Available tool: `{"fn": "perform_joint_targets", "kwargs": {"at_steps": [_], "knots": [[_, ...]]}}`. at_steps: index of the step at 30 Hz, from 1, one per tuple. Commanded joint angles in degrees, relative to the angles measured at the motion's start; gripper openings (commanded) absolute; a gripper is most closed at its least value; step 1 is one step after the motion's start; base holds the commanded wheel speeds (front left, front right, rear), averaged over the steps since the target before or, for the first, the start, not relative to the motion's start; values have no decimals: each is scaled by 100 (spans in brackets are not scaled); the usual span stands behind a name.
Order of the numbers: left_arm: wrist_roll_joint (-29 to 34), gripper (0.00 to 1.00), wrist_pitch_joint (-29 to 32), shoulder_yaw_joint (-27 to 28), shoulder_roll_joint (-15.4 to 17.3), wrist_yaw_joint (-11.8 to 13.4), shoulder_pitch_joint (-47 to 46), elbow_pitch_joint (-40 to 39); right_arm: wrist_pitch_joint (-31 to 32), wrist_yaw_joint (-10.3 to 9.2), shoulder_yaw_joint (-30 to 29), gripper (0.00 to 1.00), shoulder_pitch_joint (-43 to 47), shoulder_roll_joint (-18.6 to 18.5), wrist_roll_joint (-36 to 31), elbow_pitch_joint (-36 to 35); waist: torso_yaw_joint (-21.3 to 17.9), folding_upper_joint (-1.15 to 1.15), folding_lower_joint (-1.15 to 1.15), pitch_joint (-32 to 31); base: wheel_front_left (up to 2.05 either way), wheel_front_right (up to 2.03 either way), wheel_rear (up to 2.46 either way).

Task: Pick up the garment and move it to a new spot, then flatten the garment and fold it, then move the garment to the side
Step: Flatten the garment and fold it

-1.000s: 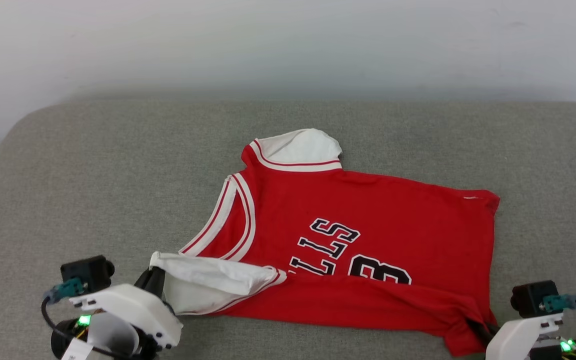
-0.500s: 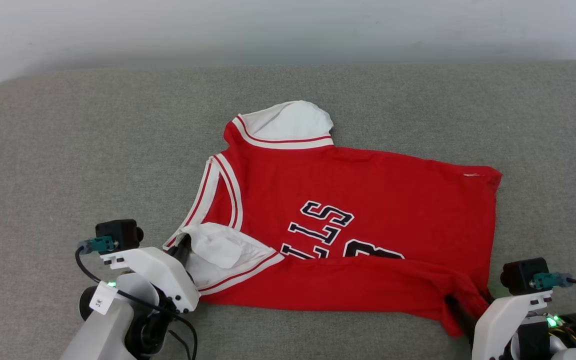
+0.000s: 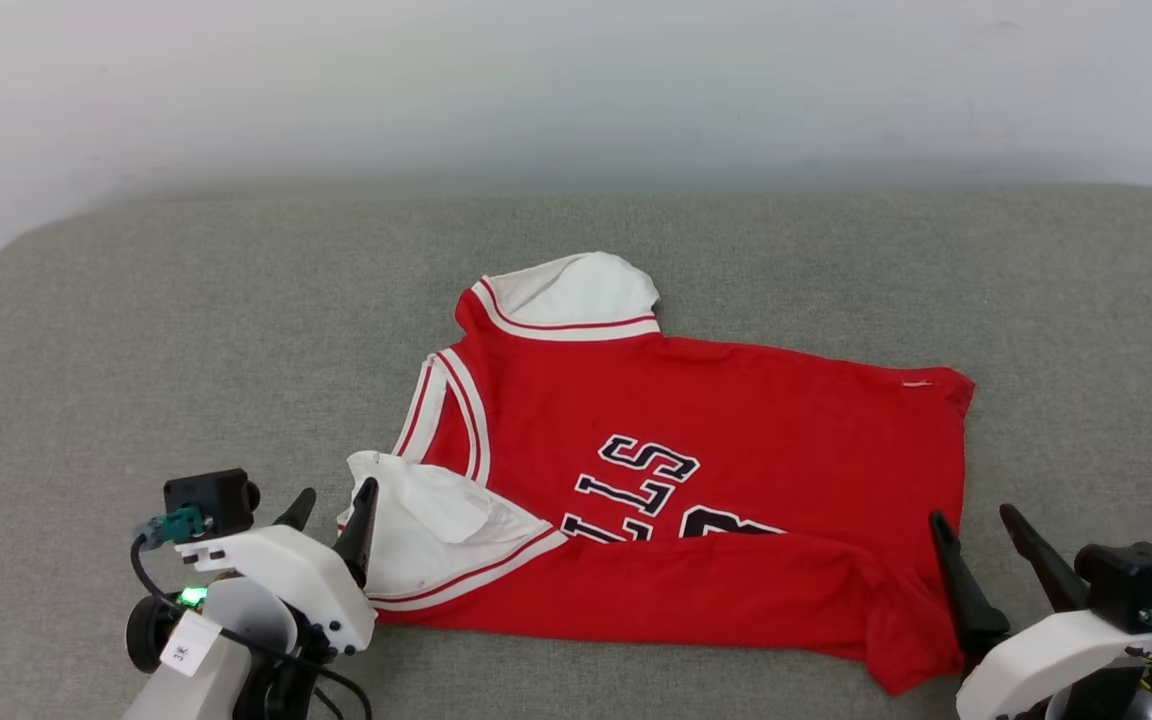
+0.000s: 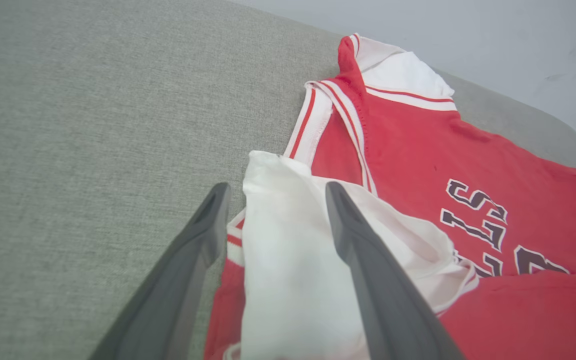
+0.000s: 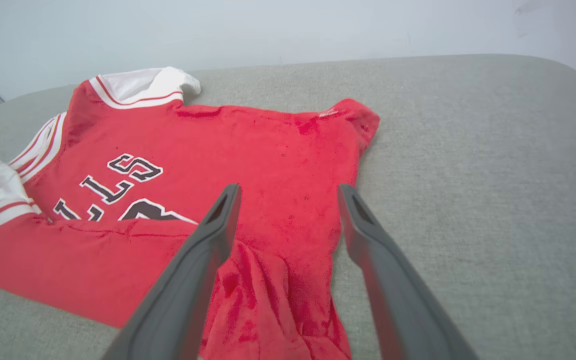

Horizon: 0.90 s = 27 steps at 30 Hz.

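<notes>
The garment (image 3: 736,420), red with white sleeves and black letters, lies spread on the grey cushion. Its near edge is folded up over the lower part of the letters, and a white sleeve (image 3: 426,540) lies folded in at the near left. My left gripper (image 3: 336,492) stands open at that sleeve; in the left wrist view its fingers (image 4: 276,187) straddle the sleeve's white cloth (image 4: 288,260) without pinching it. My right gripper (image 3: 971,515) is open at the garment's near right corner, and its fingers (image 5: 289,189) hang spread above the rumpled red hem (image 5: 273,295).
The grey cushion (image 3: 186,330) stretches wide to the left, right and behind the garment, with rounded far corners. A pale wall (image 3: 576,90) rises right behind its far edge.
Both grippers have opened and let go of the garment: the left released the white sleeve, the right the near right corner. The head camera has also shifted.
</notes>
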Motion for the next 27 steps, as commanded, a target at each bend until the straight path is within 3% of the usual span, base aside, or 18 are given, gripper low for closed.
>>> {"fn": "perform_joint_targets", "kwargs": {"at_steps": [1,5,17,27], "knots": [[24,100,3,29,58,76,127,-110,-164,-2,-44,100,54,46,-85,-89,-20,0,0,-179,0,0,0],[-37,100,325,63,311,259,420,-477,-406,-2,-125,100,193,164,-232,-298,-73,0,0,-363,0,0,0],[-651,100,2611,65,1243,658,663,-1671,-233,-3,-178,100,419,444,-447,-980,-295,0,0,-110,0,0,0],[-1074,100,3553,-54,1246,713,486,-1338,-177,-3,-171,100,173,506,-456,-989,-569,0,0,378,0,0,0]]}}
